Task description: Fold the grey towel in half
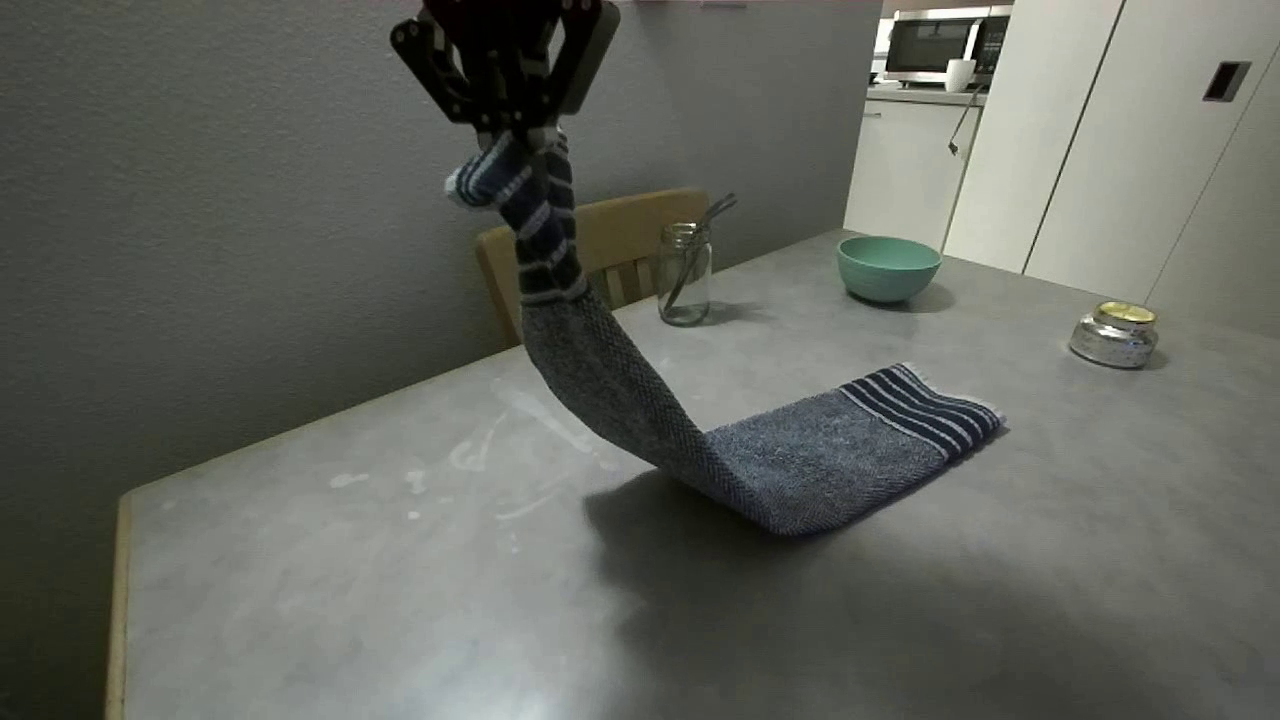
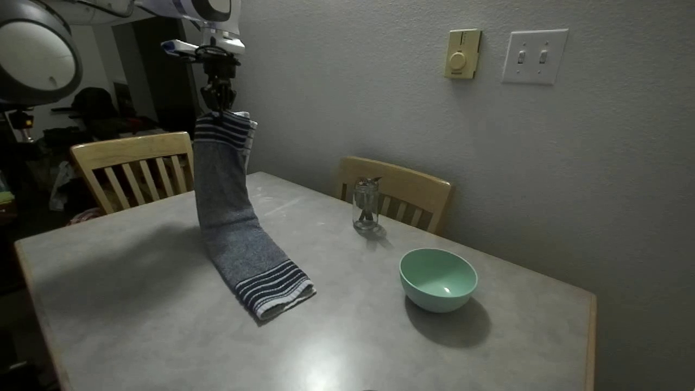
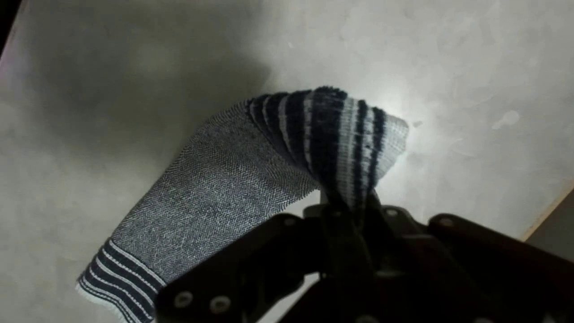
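Note:
The grey towel [image 1: 625,390] has dark navy and white stripe bands at both short ends. My gripper [image 1: 517,135] is shut on one striped end and holds it high above the table. In both exterior views the towel [image 2: 225,184] hangs down from the gripper [image 2: 219,111] in a curve. Its lower part lies flat on the table, with the far striped end spread out. In the wrist view the held end of the towel [image 3: 210,179] is bunched between the fingertips of the gripper [image 3: 350,202], and a corner flops over. The cloth hides the very tips.
A teal bowl [image 1: 888,268] and a glass jar [image 1: 685,280] with utensils stand on the grey table [image 2: 353,336]. A silver tin [image 1: 1113,335] with a yellow top stands beyond the towel's flat end. Wooden chairs [image 2: 396,187] and a grey wall [image 2: 353,81] border the table.

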